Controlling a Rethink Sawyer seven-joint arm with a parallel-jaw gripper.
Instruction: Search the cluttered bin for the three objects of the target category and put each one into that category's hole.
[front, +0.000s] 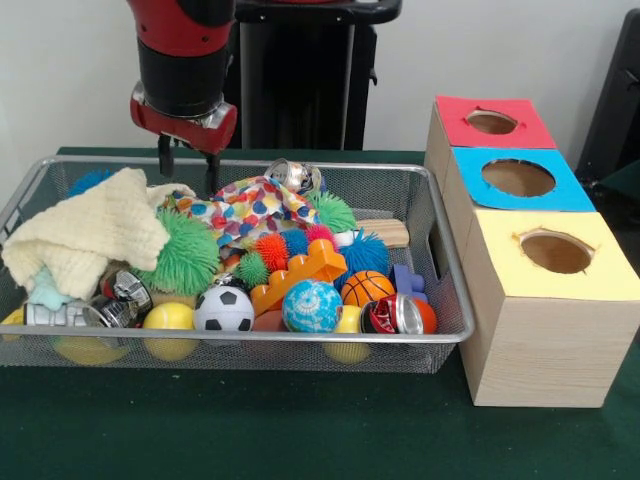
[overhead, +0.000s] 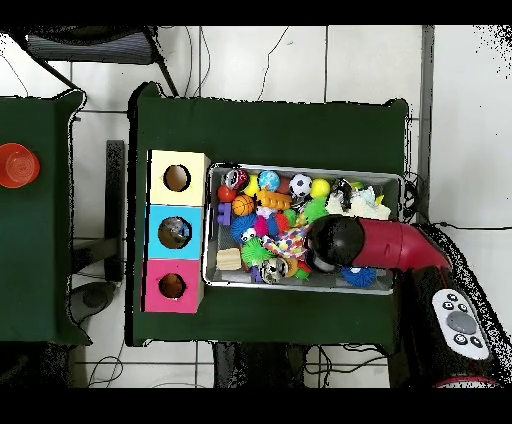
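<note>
The cluttered bin (front: 300, 338), a wide silver wire-mesh basket, holds several balls, cloths, cans and toys. My gripper (front: 188, 166) hangs over its far left part, just above a cream knitted cloth (front: 90, 230) and a polka-dot cloth (front: 245, 208). Its fingers are apart and hold nothing. Three wooden boxes stand beside the bin, each with a round hole: red top (front: 490, 122), blue top (front: 520, 178), yellow top (front: 555, 255). In the overhead view the arm (overhead: 380, 245) covers the gripper over the bin (overhead: 300, 285).
In the bin lie a soccer ball (front: 223, 309), a globe ball (front: 312, 305), a basketball (front: 367, 288), a yellow ball (front: 169, 318), a green spiky ball (front: 185, 255), an orange toy brick (front: 300, 275) and cans (front: 290, 175). A red disc (overhead: 17, 165) sits on a side table.
</note>
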